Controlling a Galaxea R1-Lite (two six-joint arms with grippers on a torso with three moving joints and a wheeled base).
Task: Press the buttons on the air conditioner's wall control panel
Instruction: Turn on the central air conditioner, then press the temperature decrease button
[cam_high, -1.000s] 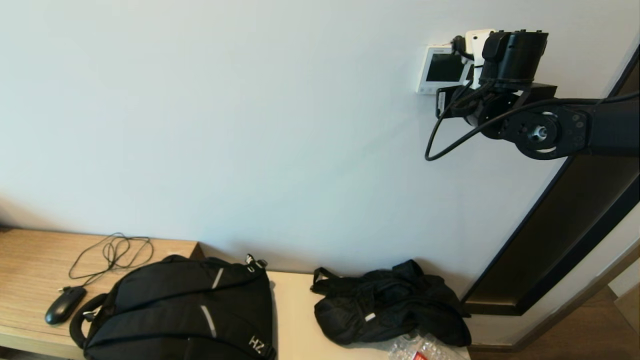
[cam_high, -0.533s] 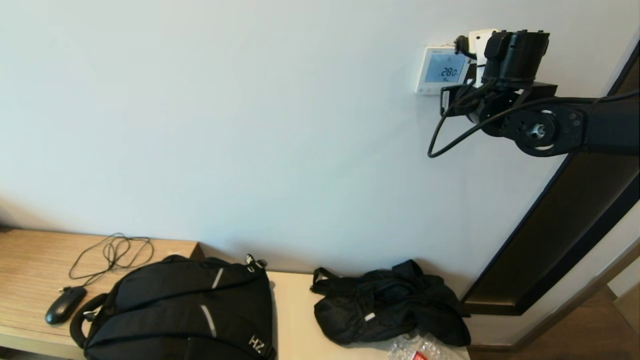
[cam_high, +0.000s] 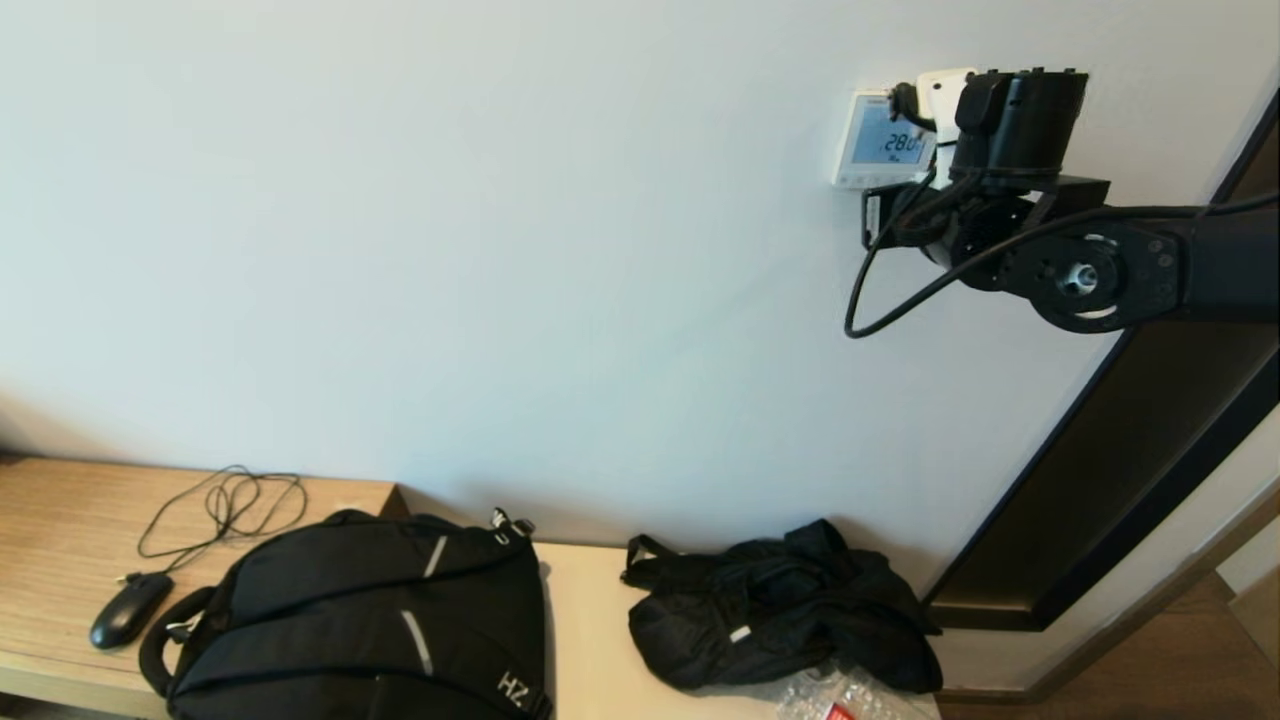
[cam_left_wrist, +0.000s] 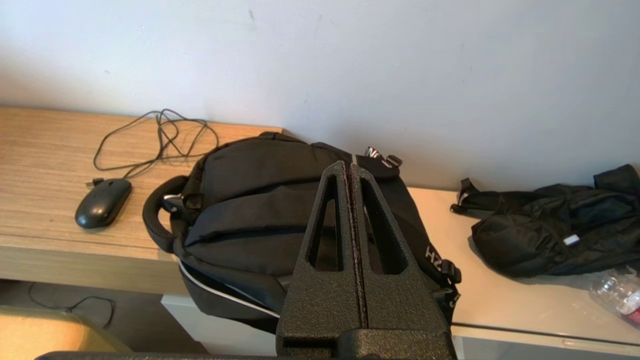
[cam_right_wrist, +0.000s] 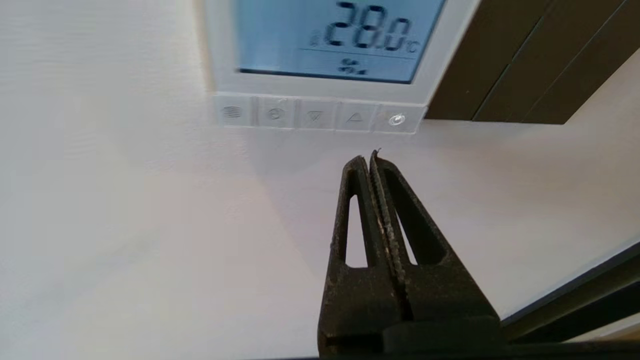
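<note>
The white wall control panel (cam_high: 868, 140) hangs high on the wall at the right; its screen (cam_right_wrist: 335, 37) is lit blue and reads 28.0 °C. A row of several buttons (cam_right_wrist: 315, 116) runs under the screen, the power button (cam_right_wrist: 396, 119) at one end. My right gripper (cam_right_wrist: 369, 159) is shut and empty, its tip just off the button row, near the up arrow (cam_right_wrist: 355, 118) and power button, not touching. In the head view the right arm (cam_high: 1010, 130) covers the panel's right edge. My left gripper (cam_left_wrist: 348, 167) is shut, parked above the backpack (cam_left_wrist: 260, 210).
A dark door frame (cam_high: 1130, 440) runs beside the panel on the right. On the bench (cam_high: 60, 530) below lie a black backpack (cam_high: 360, 630), a mouse (cam_high: 128, 610) with its cable, a crumpled black bag (cam_high: 780, 610) and a plastic bottle (cam_high: 835, 700).
The panel's screen went from dark to lit, now reading 28.0. My right gripper has since shifted slightly left and down, away from the button row.
</note>
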